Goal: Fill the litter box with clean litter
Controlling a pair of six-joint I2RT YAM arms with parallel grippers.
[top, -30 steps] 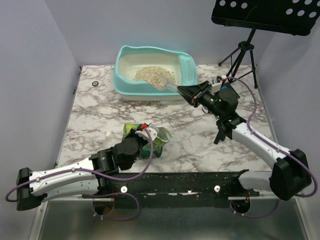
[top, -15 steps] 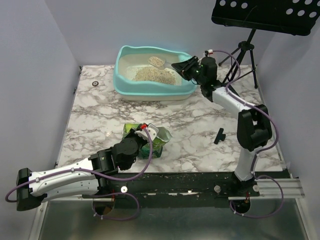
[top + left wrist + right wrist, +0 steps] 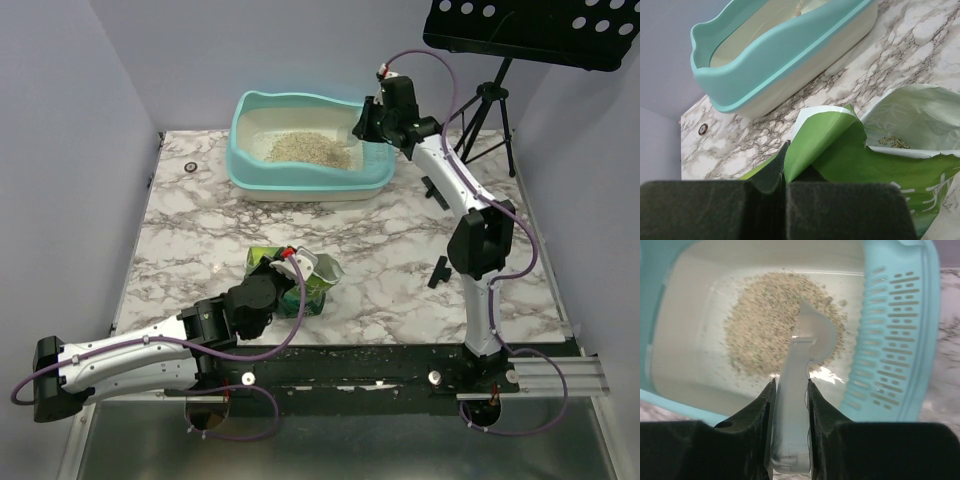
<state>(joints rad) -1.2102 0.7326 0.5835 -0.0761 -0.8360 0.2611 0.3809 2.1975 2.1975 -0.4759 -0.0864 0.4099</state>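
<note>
The turquoise litter box [image 3: 300, 183] stands at the back of the table with a pile of tan litter [image 3: 305, 147] inside; the pile also shows in the right wrist view [image 3: 765, 325]. Its slotted step is built into the right end. My right gripper [image 3: 365, 126] hangs over the box's right end, shut [image 3: 790, 385] on the handle of a clear plastic scoop [image 3: 800, 375] whose bowl points down over the pile. My left gripper [image 3: 290, 262] is shut [image 3: 785, 182] on the torn top edge of the green litter pouch [image 3: 305, 282], which stands open [image 3: 850, 150] with some litter [image 3: 887, 142] inside.
A black music stand [image 3: 530, 30] on a tripod [image 3: 480, 110] stands on the table's right back corner. A small black part [image 3: 438, 270] lies on the marble at the right. A small ring [image 3: 190, 167] lies at the back left.
My right arm swung from the box's front right corner down over its right end, carrying the clear scoop; the litter in its bowl is gone from it now. The left arm and pouch stayed still.
</note>
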